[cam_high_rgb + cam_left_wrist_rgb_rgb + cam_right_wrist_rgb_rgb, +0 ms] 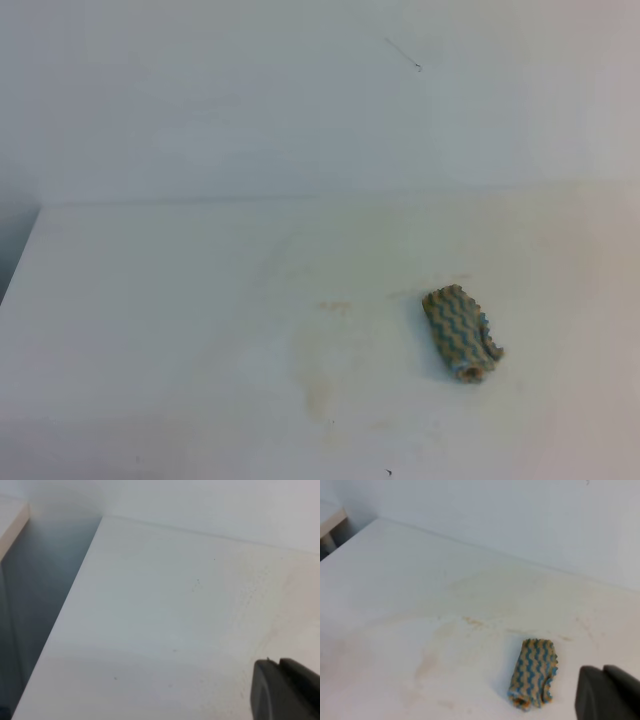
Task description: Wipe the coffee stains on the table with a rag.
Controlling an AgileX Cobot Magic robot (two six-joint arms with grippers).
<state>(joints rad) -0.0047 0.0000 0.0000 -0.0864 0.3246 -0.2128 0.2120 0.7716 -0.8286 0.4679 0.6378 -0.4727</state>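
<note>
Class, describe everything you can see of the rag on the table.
The rag is a small woven cloth with a blue-and-tan zigzag pattern and ragged edges. It looks folded or bunched into a thick oblong, one end curled. It lies flat on the white table, right of faint brown smears. Nothing else touches it.

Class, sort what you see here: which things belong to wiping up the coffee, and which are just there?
Belongs to the job:
- rag, lying folded on the table
- coffee stains, faint brown smears left of the rag
- right tool, only a dark corner shows

Just there:
- wall
- left tool, away from the rag
</note>
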